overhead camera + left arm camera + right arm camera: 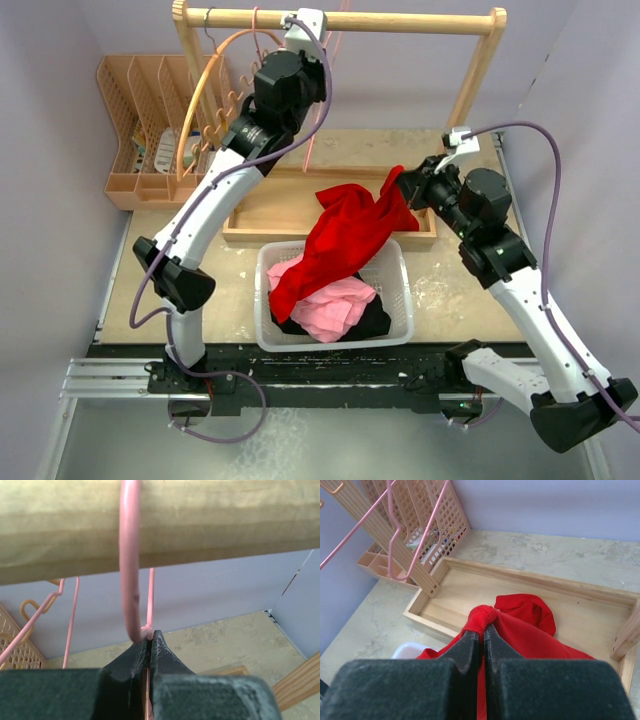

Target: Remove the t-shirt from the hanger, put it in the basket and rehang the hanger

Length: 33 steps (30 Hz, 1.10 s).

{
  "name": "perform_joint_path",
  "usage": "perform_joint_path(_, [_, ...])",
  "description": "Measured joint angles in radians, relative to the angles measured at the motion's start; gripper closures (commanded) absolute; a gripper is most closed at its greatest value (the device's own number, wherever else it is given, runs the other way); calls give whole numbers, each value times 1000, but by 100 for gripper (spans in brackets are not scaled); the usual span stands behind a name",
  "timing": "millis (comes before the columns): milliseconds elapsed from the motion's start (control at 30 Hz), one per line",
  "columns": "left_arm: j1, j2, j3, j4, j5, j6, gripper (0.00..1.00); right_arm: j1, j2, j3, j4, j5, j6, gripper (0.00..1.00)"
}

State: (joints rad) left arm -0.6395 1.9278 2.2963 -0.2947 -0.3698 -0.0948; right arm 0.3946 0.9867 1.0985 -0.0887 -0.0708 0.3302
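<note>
Top external, white basket (398, 300) holding pink cloth (335, 300), red t-shirt (345, 235) draped in

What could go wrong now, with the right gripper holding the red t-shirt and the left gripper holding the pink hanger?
1. The right gripper pinches only a small fold of the red t-shirt. It could slip, and the cloth hangs across the rim of the white basket, so part may land outside.
2. The left gripper is shut on the pink hanger just below its hook on the wooden rail. A sideways pull could unhook it.
</note>
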Motion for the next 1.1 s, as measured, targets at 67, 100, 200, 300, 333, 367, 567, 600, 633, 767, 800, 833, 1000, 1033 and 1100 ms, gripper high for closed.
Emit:
perform_joint_path(67, [-1,-23,-32,7,0,-3,77,0,-6,0,0,0,0,100])
perform_joint_path(100, [-1,-35,-52,9,0,-6,73,0,-8,0,-1,0,0,100])
perform_joint_path(200, [0,-77,-134,19,0,-23,55,0,-11,4,-4,0,0,100])
perform_joint_path(300, [0,-110,-194,27,4,-34,31,0,-11,20,-15,0,0,100])
perform_joint_path(333, [0,-124,-216,29,9,-42,24,0,-10,32,-19,0,0,100])
perform_joint_path(367, [0,-135,-228,28,15,-43,17,0,-10,39,-19,0,0,100])
perform_joint_path(567, [0,-269,-341,55,72,-79,1,0,22,158,-35,0,-1,100])
perform_joint_path(600, [0,-306,-367,63,80,-85,1,0,29,184,-39,0,-1,100])
perform_joint_path(633, [0,-332,-383,69,86,-89,1,0,36,211,-42,0,-1,100])
perform_joint_path(767, [0,-450,-450,98,110,-110,1,0,68,330,-60,-6,-1,100])
perform_joint_path(800, [0,-475,-459,99,118,-117,1,0,76,364,-69,-10,-1,100])
perform_joint_path(833, [0,-494,-463,95,128,-127,1,0,84,393,-77,-13,-1,100])
perform_joint_path(1000, [0,-598,-511,55,217,-182,1,0,151,649,-115,-94,4,100])
perform_joint_path(1033, [0,-599,-512,53,218,-183,1,0,151,649,-115,-94,4,100])
perform_joint_path(1100, [0,-632,-558,61,246,-200,1,0,190,754,-157,-156,25,100])
